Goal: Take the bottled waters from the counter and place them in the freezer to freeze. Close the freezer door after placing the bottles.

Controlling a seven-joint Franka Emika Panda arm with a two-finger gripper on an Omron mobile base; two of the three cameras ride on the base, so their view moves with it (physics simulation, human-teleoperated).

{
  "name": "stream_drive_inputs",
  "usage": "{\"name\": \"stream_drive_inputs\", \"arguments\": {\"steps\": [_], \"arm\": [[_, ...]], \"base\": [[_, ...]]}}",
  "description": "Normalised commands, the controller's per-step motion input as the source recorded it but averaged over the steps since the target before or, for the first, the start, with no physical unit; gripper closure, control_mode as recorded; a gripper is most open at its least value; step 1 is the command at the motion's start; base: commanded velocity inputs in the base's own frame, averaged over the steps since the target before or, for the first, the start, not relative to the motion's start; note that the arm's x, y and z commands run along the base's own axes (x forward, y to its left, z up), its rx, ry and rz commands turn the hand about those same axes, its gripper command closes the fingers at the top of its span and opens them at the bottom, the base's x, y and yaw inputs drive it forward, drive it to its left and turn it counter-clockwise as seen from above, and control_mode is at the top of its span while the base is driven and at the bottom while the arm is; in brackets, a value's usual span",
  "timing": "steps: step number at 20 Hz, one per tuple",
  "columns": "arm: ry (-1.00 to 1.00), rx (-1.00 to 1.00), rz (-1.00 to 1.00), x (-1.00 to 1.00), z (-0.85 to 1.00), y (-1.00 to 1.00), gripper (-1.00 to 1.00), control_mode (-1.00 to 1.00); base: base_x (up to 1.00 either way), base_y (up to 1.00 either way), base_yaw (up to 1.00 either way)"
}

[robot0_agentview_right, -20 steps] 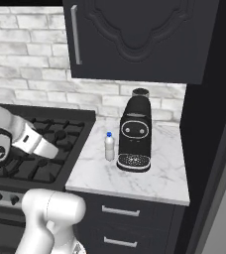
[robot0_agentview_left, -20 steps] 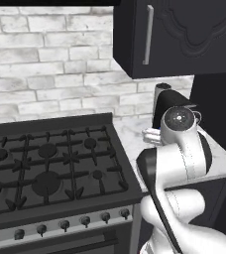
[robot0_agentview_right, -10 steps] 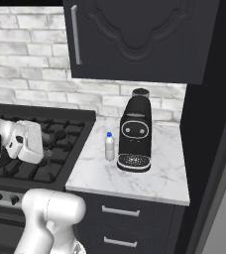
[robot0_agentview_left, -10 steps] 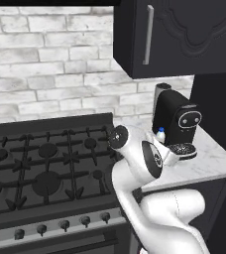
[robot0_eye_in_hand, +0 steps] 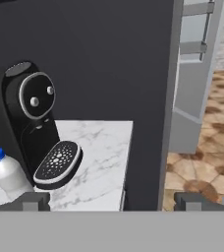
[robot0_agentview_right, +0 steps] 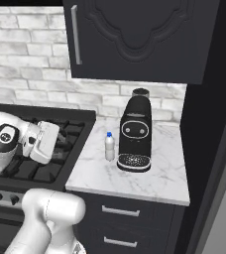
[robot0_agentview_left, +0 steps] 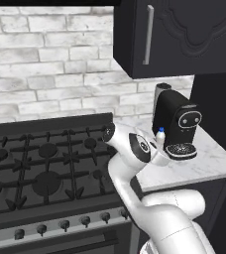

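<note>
One bottled water (robot0_agentview_right: pixel 109 147), whitish with a blue cap, stands upright on the white marble counter (robot0_agentview_right: pixel 154 178), just left of a black coffee machine. It also appears as the bottle (robot0_agentview_left: pixel 160 138) in the left base view and the bottle (robot0_eye_in_hand: pixel 7 173) in the hand view. My gripper (robot0_agentview_right: pixel 62 145) hovers over the stove's right edge, left of the bottle, pointing toward it. Its jaws are open with nothing between them, and the fingertips (robot0_eye_in_hand: pixel 31 201) frame the counter. The bottle sits just left of the gripper (robot0_eye_in_hand: pixel 111 202) line. Beyond a dark cabinet side, the grey freezer (robot0_eye_in_hand: pixel 192 83) shows inner shelves.
The black coffee machine (robot0_agentview_right: pixel 135 135) stands right beside the bottle. A black gas stove (robot0_agentview_left: pixel 40 168) lies to the left and a dark wall cabinet (robot0_agentview_right: pixel 135 39) hangs overhead. A tall dark cabinet side (robot0_agentview_right: pixel 209 149) bounds the counter on the right.
The arm has swung left and down over the stove's right edge, uncovering the coffee machine and bottle in the left base view. The hand has turned toward the bottle. The jaws stayed open.
</note>
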Motion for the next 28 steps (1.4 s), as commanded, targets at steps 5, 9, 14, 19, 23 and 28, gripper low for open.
{"name": "stream_drive_inputs", "arguments": {"steps": [5,9,14,19,23,28], "arm": [[0.0,0.0,-0.01,0.49,-0.24,-0.03,-1.0,-1.0],[0.0,0.0,0.0,0.52,-0.22,-0.04,-1.0,-1.0],[0.13,-0.05,-0.03,0.39,-0.05,-0.13,-1.0,-1.0],[0.14,0.0,-0.07,0.34,-0.04,-0.21,-1.0,-1.0],[0.06,0.0,-0.07,0.37,-0.06,-0.08,-1.0,-1.0],[0.01,0.0,-0.01,0.3,-0.1,-0.18,-1.0,-1.0]], "base": [[0.0,0.0,0.0],[0.0,0.0,0.0],[0.0,0.0,0.0],[0.0,0.0,0.0],[0.0,0.0,0.0],[0.0,0.0,0.0]]}}
